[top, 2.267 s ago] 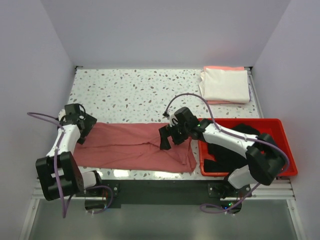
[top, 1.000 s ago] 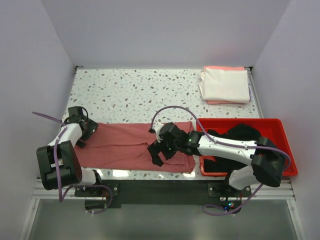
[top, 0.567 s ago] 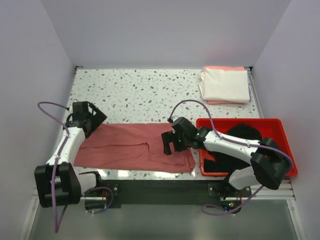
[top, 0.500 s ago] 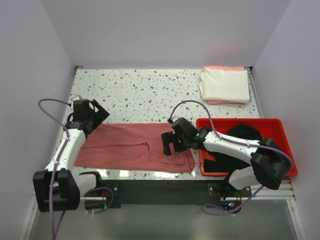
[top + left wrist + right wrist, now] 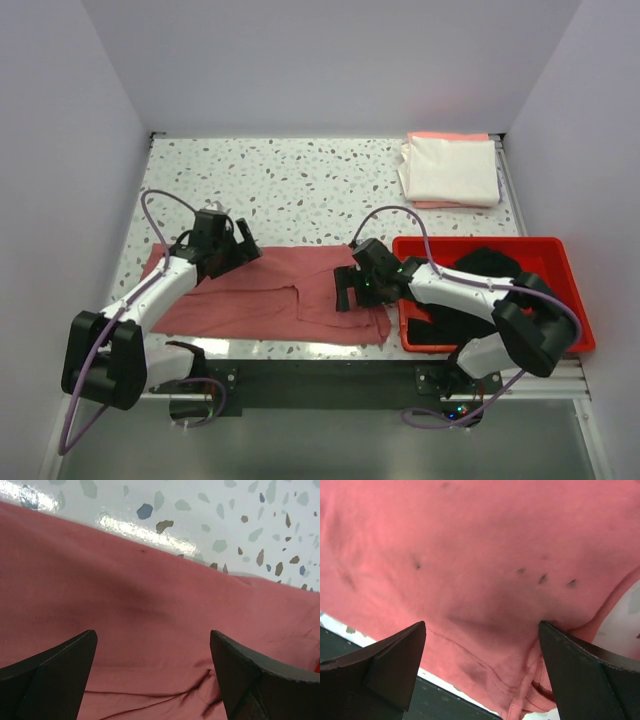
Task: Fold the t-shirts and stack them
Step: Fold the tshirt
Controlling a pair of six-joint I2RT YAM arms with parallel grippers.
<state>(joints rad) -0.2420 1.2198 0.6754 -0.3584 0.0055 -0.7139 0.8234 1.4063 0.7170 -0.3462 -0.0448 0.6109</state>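
One rose-red t-shirt [image 5: 262, 296], beneath left claw [image 5: 152, 636], maybe touching

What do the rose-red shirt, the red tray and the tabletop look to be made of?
Rose-red shirt: soft matte knit cloth, likely cotton jersey; it creases and shows stitched hems.
Tray: rigid, slightly glossy red plastic, judging by its straight moulded rim.
Tabletop: smooth, glossy speckled terrazzo-look surface with glare; stone or laminate, unclear.

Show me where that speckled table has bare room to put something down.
The far half of the table is bare, from its left edge to the folded cream-white shirt, behind the rose-red shirt. The near edge is crowded: that shirt, then the red tray holding the black shirt.
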